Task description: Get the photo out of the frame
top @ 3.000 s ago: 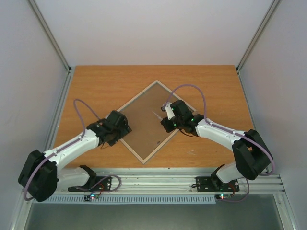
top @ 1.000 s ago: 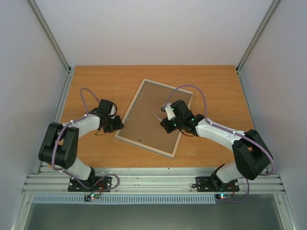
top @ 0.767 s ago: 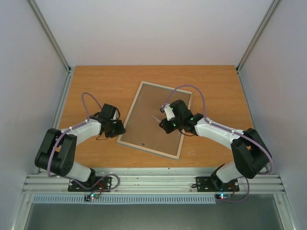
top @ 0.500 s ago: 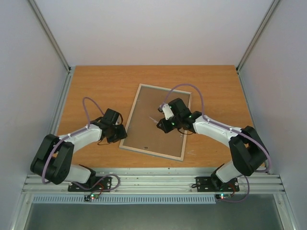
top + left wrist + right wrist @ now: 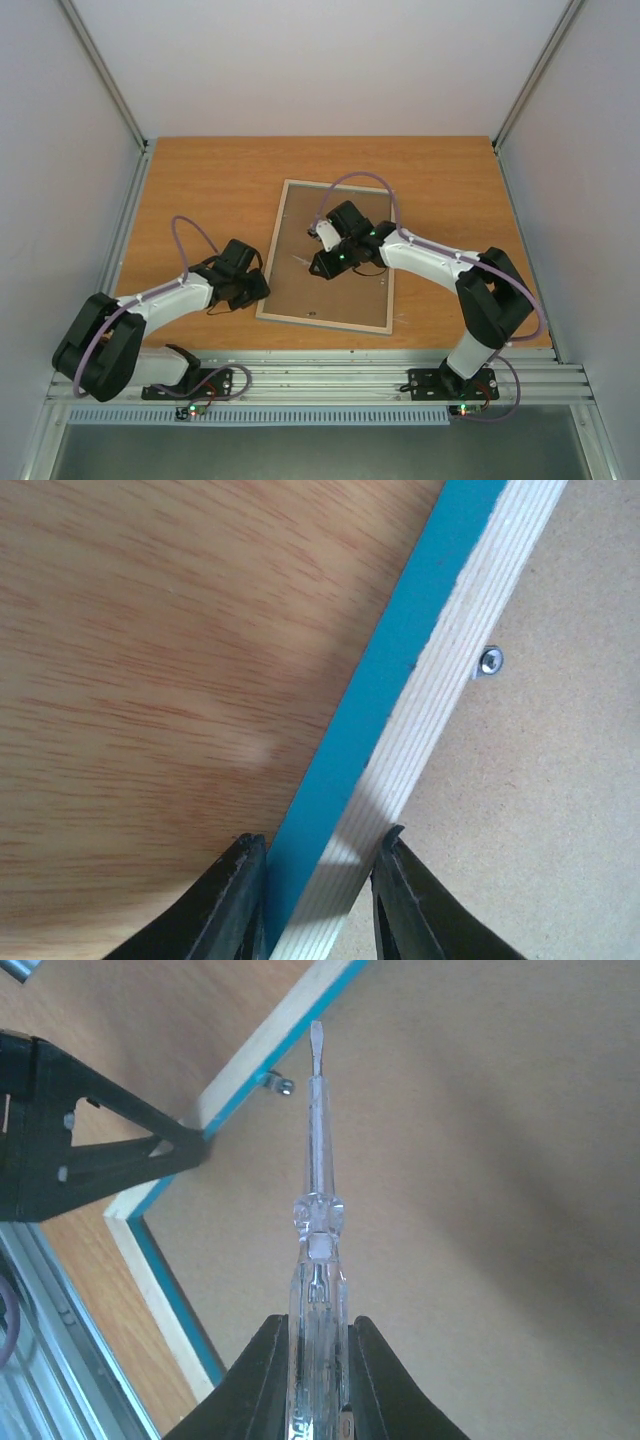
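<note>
From above, the frame [image 5: 325, 324] lies back-up on the table [image 5: 200, 180], just near of the middle. Its long sides run near to far, and the brown backing board [image 5: 350, 300] fills it. The left gripper [image 5: 258, 290] sits at the frame's left rail, close to the near-left corner. The right gripper [image 5: 322, 262] hangs over the board's left half, with a clear screwdriver [image 5: 303, 259] pointing left towards that rail.

The left wrist view shows the left gripper [image 5: 318, 900] straddling the frame [image 5: 400, 730]. Its fingers [image 5: 232, 905] are pinched on the rail, one against the turquoise outer side and the other at the pale wood's inner edge. A small metal tab [image 5: 490, 661] sits on the backing board [image 5: 540, 810] just inside the rail.

In the right wrist view, the right gripper [image 5: 316, 1360] is clamped on the screwdriver [image 5: 318, 1160]. The flat tip lies just beside the metal tab [image 5: 278, 1084], but I cannot tell whether it touches the board [image 5: 480, 1210]. The left gripper [image 5: 170, 1150] meets the frame [image 5: 240, 1065] close by.
</note>
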Robot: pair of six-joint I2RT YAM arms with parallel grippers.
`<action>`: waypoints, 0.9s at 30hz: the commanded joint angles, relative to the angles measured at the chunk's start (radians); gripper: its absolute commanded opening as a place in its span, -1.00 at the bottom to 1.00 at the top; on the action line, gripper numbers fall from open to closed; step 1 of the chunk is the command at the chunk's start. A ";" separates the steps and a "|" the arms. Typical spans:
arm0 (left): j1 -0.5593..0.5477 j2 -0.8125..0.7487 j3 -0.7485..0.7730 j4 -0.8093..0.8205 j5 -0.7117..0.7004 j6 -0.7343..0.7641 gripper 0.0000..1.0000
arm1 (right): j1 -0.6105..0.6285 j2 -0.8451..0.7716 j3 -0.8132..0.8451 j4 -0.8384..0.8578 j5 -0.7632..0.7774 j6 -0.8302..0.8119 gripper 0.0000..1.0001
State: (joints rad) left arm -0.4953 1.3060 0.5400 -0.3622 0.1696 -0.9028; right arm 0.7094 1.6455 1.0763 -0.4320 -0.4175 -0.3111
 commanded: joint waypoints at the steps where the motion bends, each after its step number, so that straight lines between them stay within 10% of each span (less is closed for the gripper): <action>1: -0.041 0.010 -0.037 0.072 0.011 -0.090 -0.41 | 0.038 0.056 0.082 -0.093 0.006 0.005 -0.98; 27: -0.165 -0.071 -0.023 -0.022 -0.027 -0.125 -0.14 | 0.078 0.171 0.162 -0.183 0.049 -0.005 -0.98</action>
State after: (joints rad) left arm -0.6571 1.2690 0.4953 -0.2981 0.1925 -1.0473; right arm 0.7765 1.8107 1.2095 -0.5926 -0.3725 -0.3111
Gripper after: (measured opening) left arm 0.412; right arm 0.150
